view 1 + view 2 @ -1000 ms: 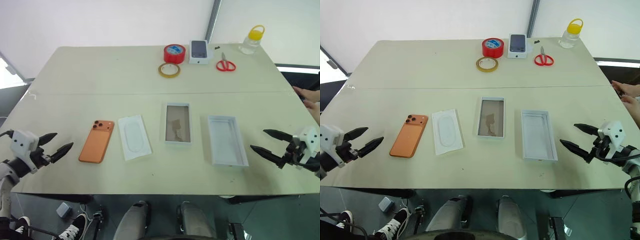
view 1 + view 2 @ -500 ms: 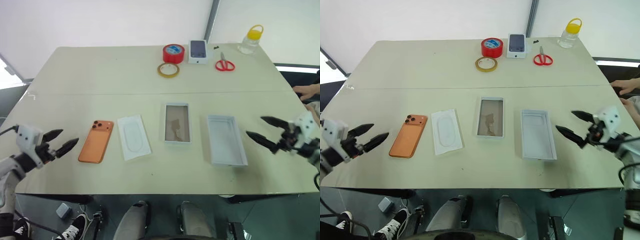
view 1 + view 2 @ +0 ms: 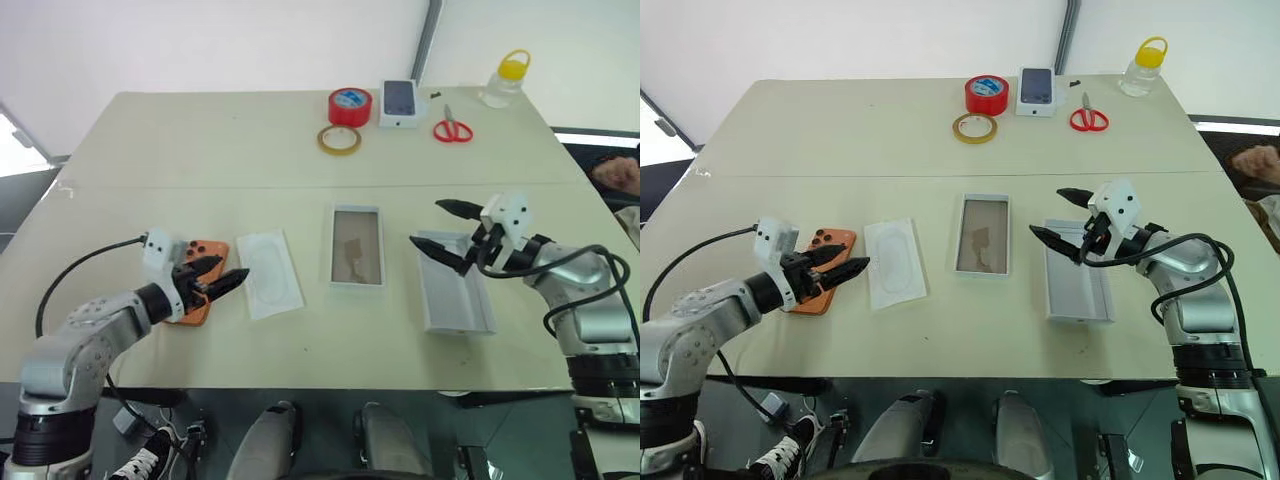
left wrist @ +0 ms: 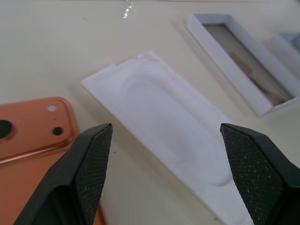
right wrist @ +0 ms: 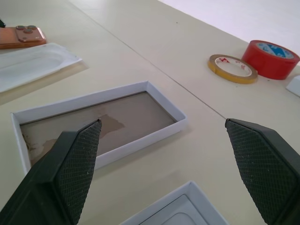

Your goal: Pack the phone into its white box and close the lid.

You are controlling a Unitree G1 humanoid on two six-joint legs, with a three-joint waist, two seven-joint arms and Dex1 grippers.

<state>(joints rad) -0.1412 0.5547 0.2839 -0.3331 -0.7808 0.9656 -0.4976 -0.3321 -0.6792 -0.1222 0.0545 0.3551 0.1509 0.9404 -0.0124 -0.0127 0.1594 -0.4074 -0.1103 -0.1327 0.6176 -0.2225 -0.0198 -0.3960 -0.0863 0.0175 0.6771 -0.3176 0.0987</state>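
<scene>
Table (image 3: 200, 140): a pale cream top seen from above in the head views, with a seam running across its middle.
Phone (image 3: 826, 243): orange, back side up, with a cluster of dark lenses in its upper left corner. It lies flat at the left of the lower half of the frame. Its lower part is hidden behind the left gripper.
Insert (image 3: 268, 274): a flat white sheet with a raised oval in its middle, lying just right of the phone, slightly tilted.
Box (image 3: 356, 246): a shallow white tray with thin walls and a brownish, blotchy floor. It lies open and empty at the centre of the frame, right of the insert.
Lid (image 3: 455, 300): a shallow all-white tray, with a moulded recess inside, lying open side up right of the box, in the right half of the frame.
Left gripper (image 3: 215, 278): two black fingers spread wide, holding nothing, pointing right. It hovers over the phone's lower right edge; in the left wrist view the insert lies between the fingers.
Right gripper (image 3: 445, 228): two black fingers spread wide, holding nothing, pointing left over the lid's upper end. In the right wrist view the box lies ahead, between the fingers.
Far edge, top centre: red tape roll (image 3: 349, 106), yellow tape ring (image 3: 339, 139), small box (image 3: 398, 103) picturing a dark phone, red scissors (image 3: 452, 129).
Top right: clear bottle (image 3: 504, 80) with a yellow cap.
</scene>
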